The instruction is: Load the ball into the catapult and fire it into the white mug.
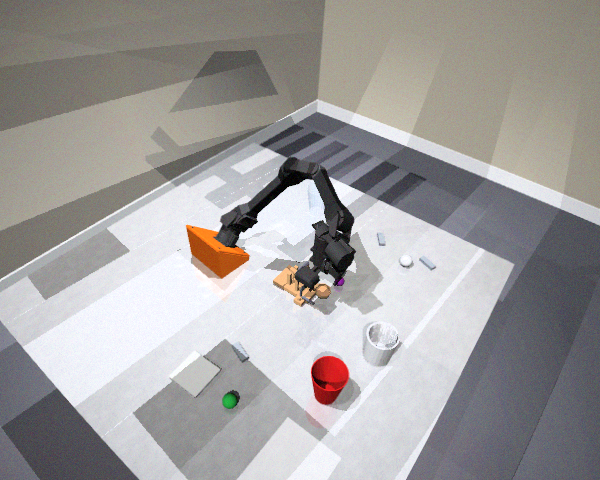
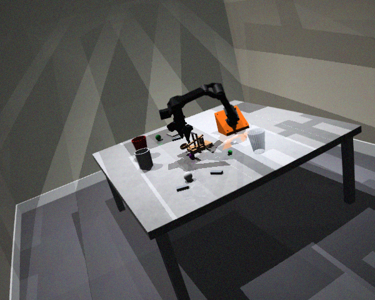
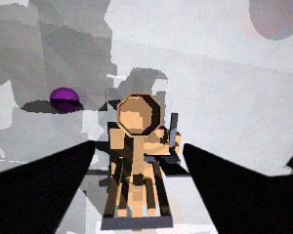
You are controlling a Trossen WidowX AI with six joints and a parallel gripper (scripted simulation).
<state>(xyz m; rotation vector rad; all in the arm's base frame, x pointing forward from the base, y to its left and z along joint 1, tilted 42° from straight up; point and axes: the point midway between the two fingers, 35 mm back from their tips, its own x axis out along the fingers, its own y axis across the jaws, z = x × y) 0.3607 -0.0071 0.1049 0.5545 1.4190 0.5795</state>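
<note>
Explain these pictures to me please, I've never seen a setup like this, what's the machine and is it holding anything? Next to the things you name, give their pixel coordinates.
The machine is one black robot arm on an orange base [image 1: 215, 258] [image 2: 222, 125]. One picture looks down from above, one from beside the table [image 2: 168, 206], one from the arm's wrist.

The gripper [image 1: 321, 294] [image 2: 188, 142] [image 3: 140, 146] is open over a small wooden catapult [image 1: 285, 280] [image 2: 200, 148] [image 3: 138, 168], holding nothing. The catapult's cup [image 1: 322, 291] [image 2: 183, 146] [image 3: 133, 118] has no ball in it. Around it lie a purple ball [image 1: 340, 282] [image 2: 191, 156] [image 3: 64, 99], a white ball [image 1: 405, 260] [image 2: 188, 176], green balls [image 1: 229, 399] [image 2: 157, 137], a red cup [image 1: 327, 390] [image 2: 139, 143] and a pale mug [image 1: 378, 353] [image 2: 144, 160].
</note>
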